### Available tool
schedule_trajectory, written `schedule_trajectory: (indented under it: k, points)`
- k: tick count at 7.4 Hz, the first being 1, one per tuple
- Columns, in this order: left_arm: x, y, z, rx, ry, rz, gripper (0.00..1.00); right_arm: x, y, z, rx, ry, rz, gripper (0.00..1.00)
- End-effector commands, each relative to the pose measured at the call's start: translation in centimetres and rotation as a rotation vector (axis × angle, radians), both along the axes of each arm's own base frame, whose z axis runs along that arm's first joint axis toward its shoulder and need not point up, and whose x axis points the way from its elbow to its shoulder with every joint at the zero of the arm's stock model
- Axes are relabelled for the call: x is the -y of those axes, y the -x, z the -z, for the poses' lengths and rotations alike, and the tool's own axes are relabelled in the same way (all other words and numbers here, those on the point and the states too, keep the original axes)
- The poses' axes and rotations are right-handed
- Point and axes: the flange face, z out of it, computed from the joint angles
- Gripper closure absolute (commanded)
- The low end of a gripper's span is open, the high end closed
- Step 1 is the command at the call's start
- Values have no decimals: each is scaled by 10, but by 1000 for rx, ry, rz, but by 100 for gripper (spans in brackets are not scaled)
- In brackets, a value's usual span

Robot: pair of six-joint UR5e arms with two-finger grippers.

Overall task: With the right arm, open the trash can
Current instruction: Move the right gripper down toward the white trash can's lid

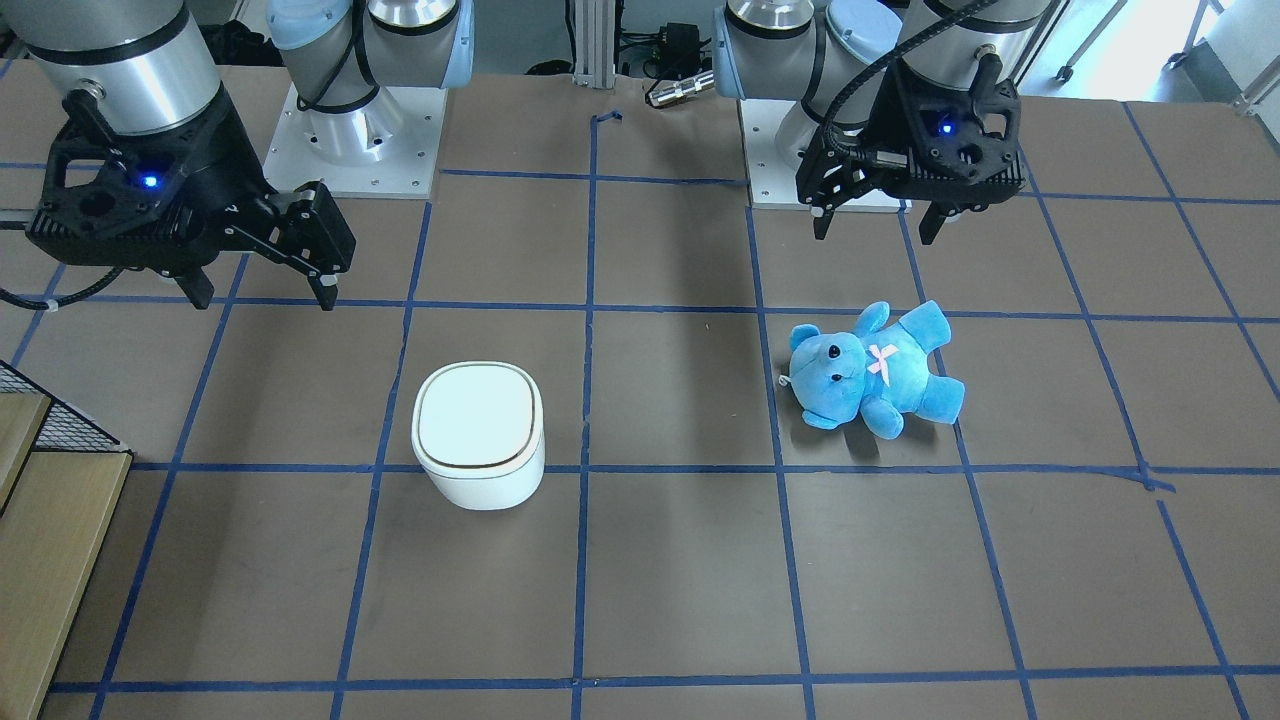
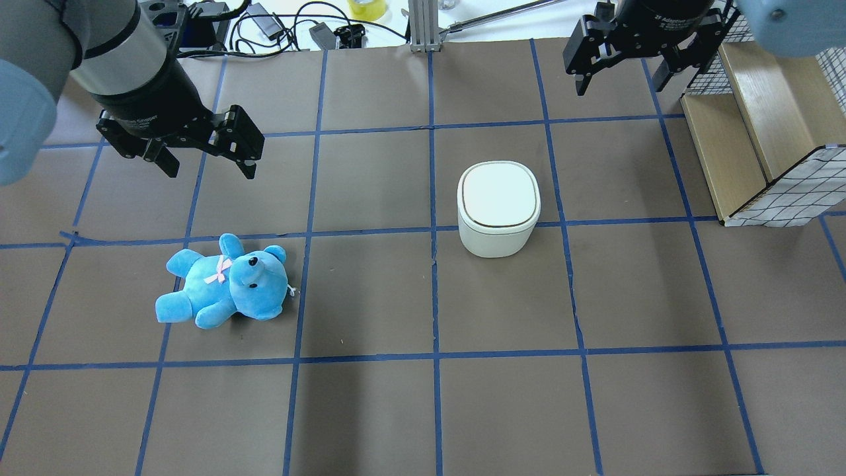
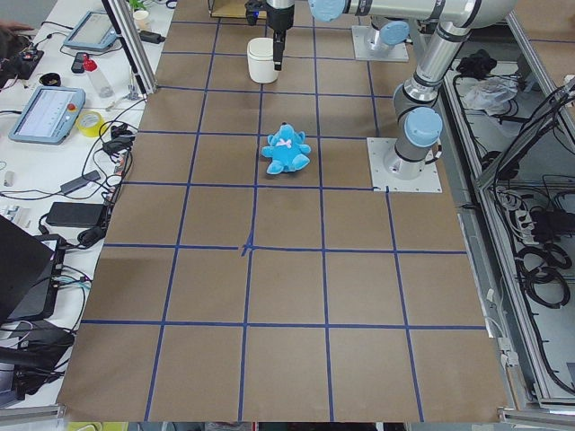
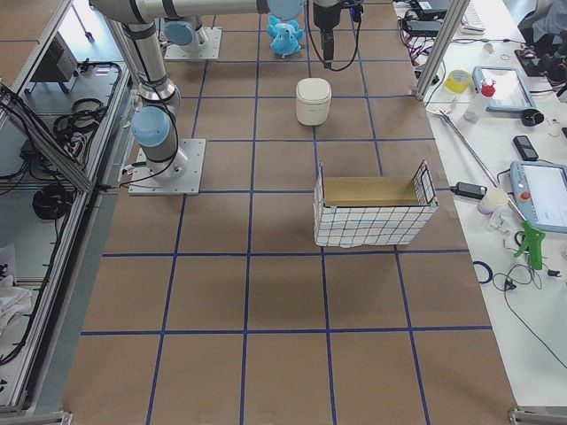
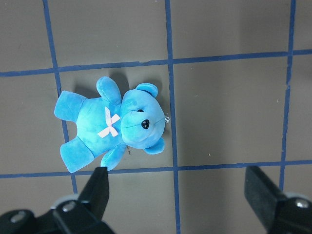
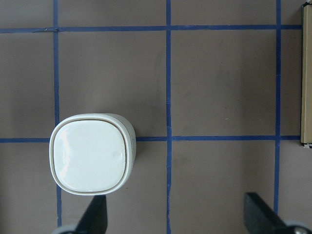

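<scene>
Tabletop (image 2: 370, 198), trash can (image 2: 498, 208) (closed) apart from right claw (image 2: 620, 87)

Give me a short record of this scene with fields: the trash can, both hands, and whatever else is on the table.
trash can: white, upright on the table, robot's right half
lid: shut, flat
right hand: open, empty, in the air, well apart from the can
left hand: open, empty, in the air near the teddy bear
teddy bear: blue, lying face up, far from the can
wire basket: at the table's right edge
task state: lid not yet touched
</scene>
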Motion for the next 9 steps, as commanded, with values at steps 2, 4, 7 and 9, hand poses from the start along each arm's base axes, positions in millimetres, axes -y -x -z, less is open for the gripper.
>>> schedule_trajectory:
  k: [2, 4, 7, 9]
  points:
    - [0, 0, 0, 0, 0, 0, 0, -1, 1, 1, -8, -7, 0, 92]
    - [0, 0, 1, 0, -1, 0, 0, -2, -6, 13, 1, -58, 1, 100]
    - [0, 0, 0, 0, 0, 0, 0, 1, -59, 79, 11, -101, 20, 100]
    - [0, 0, 0, 0, 0, 0, 0, -8, -74, 130, 7, -84, 11, 100]
